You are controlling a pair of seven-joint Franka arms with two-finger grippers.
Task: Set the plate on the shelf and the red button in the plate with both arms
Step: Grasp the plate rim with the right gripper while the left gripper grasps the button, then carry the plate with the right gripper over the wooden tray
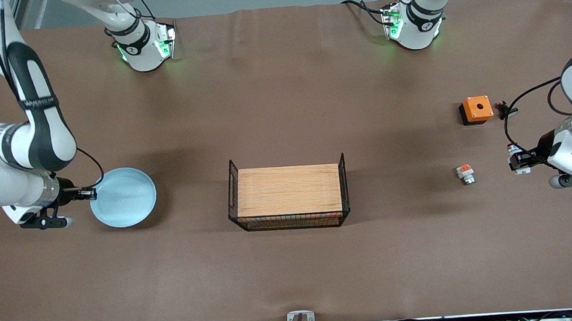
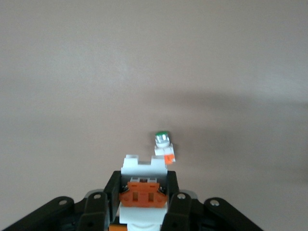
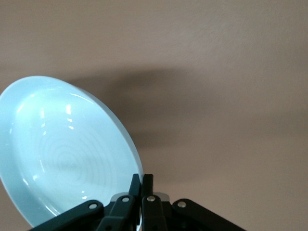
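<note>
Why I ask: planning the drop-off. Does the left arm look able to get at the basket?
Probably yes. The left claw holds the button over bare table; only a low small part lies between it and the basket. The right claw, holding the plate, is clear of that path.

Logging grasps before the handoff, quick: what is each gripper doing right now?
Left gripper: shut on the red button.
Right gripper: shut on the plate at its rim.

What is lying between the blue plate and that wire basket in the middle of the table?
Nothing visible: bare table lies between the plate, gripped at its rim by the right gripper, and the basket.
</note>
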